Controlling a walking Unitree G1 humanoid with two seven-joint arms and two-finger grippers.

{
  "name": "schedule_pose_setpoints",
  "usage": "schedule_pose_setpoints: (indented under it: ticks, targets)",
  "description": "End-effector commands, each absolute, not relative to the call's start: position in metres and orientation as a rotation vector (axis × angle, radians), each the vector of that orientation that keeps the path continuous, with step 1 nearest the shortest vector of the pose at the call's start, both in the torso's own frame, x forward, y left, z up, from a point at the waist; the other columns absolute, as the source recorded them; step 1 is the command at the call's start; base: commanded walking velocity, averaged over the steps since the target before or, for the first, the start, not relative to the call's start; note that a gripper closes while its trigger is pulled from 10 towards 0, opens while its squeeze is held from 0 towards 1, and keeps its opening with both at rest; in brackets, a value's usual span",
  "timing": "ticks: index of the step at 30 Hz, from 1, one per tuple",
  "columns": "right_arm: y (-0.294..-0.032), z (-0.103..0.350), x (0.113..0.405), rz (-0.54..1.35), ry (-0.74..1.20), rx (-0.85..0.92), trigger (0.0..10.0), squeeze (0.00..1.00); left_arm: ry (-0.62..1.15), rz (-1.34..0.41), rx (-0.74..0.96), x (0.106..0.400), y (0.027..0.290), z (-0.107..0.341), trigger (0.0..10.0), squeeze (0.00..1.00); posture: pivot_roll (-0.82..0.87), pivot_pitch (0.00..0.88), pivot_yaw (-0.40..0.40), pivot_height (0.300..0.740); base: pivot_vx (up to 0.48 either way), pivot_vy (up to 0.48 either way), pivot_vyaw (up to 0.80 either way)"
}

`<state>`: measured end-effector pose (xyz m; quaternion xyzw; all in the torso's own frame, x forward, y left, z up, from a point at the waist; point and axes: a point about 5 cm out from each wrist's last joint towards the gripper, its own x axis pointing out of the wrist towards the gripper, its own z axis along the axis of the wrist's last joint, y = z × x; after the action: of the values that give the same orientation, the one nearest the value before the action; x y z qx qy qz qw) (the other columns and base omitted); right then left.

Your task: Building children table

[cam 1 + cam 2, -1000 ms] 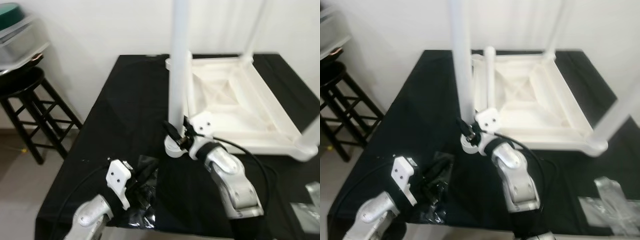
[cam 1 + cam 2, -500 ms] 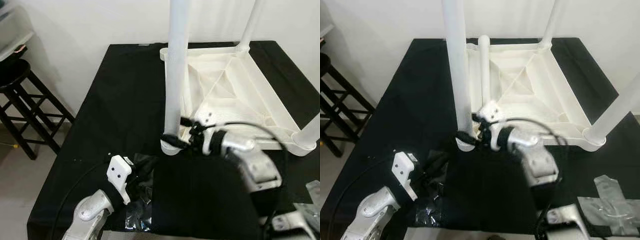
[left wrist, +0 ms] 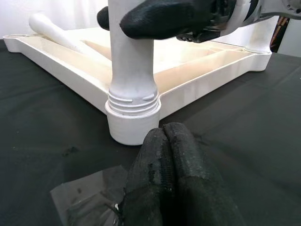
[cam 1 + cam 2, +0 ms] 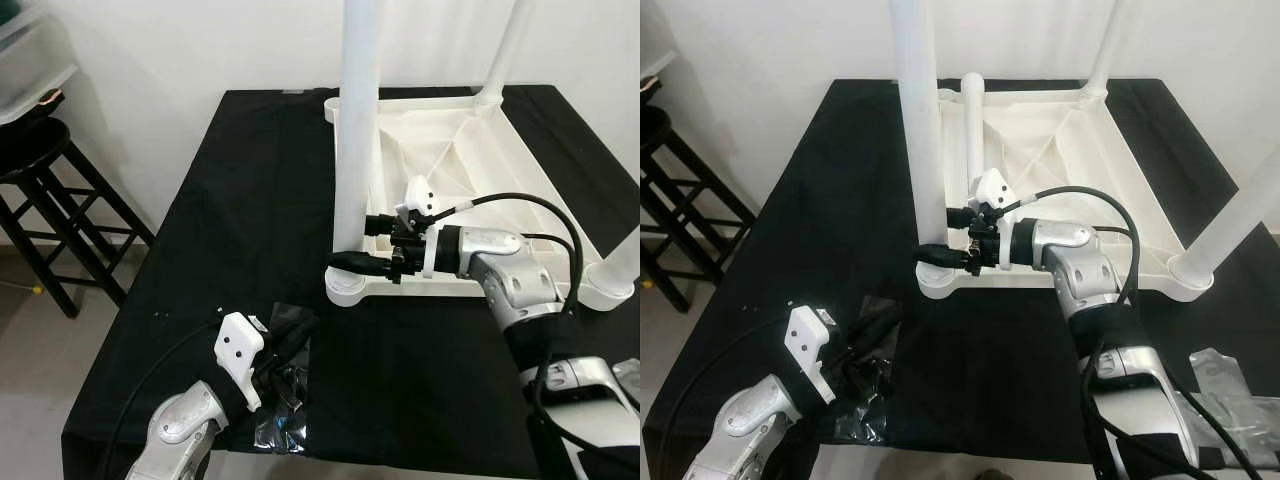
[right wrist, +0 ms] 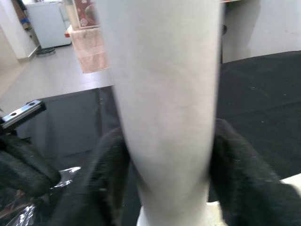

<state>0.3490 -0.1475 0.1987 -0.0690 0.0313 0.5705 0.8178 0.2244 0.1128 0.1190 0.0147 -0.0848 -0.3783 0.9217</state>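
The white children's table [image 4: 470,170] lies upside down on a black-covered table [image 4: 250,200]. Its near-left leg [image 4: 357,120] stands upright in the corner socket [image 3: 134,125]. My right gripper [image 4: 358,245] reaches in from the right and is shut on this leg just above the socket. In the right wrist view, the fingers [image 5: 240,179] press both sides of the leg [image 5: 164,103]. A loose leg [image 4: 973,130] lies inside the tabletop's frame. My left gripper [image 4: 290,335] rests shut on the cloth in front of the socket, its fingers [image 3: 169,179] pressed together above a clear plastic bag [image 3: 89,193].
Two more legs stand in the far-right corner [image 4: 505,50] and the near-right corner [image 4: 625,265]. A black stool [image 4: 50,200] stands on the floor to the left, under a plastic bin [image 4: 30,60]. Crumpled plastic wrapping [image 4: 1230,390] lies at the near right.
The camera has shifted. My right arm has swung round from the front to the right of the leg, and its fingers now clasp the leg's base. The left gripper has stayed put.
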Motion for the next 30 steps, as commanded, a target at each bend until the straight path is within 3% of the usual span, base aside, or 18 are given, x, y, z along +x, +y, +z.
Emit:
schedule_pose_setpoints:
  ticks: [1,7,14,18,21,29,30]
  targets:
    - [-0.142,0.194,0.348,1.255,0.081,-0.139,0.0,0.0,-0.147,-0.784,0.032,0.222,0.112,0.114,10.0,0.0,0.01,0.117,0.013,0.74,0.0,0.0,0.0]
    - [-0.149,0.189,0.348,1.221,0.076,-0.151,0.0,0.0,-0.148,-0.786,0.03,0.22,0.112,0.115,10.0,0.0,0.01,0.125,0.01,0.74,0.0,0.0,0.0]
    - [-0.151,0.172,0.337,1.006,0.08,-0.139,0.0,0.0,-0.15,-0.783,0.029,0.22,0.113,0.116,10.0,0.0,0.0,0.139,0.005,0.74,0.0,0.0,0.0]
    - [-0.124,0.129,0.316,0.438,0.141,-0.044,0.0,0.0,-0.152,-0.783,0.029,0.22,0.116,0.117,10.0,0.0,-0.01,0.148,0.02,0.74,0.0,0.0,0.0]
    - [-0.091,0.135,0.296,0.56,0.117,-0.117,0.0,0.0,-0.149,-0.785,0.031,0.221,0.117,0.117,10.0,0.0,-0.02,0.145,0.031,0.74,0.0,0.0,0.0]
    - [-0.1,0.132,0.306,0.534,0.165,-0.087,0.0,0.0,-0.15,-0.782,0.033,0.222,0.116,0.117,10.0,0.0,-0.01,0.14,0.01,0.74,0.0,0.0,0.0]
    - [-0.1,0.136,0.308,0.512,0.155,-0.078,10.0,0.0,-0.153,-0.775,0.034,0.222,0.116,0.117,10.0,0.0,0.0,0.14,0.01,0.74,0.0,0.0,0.0]
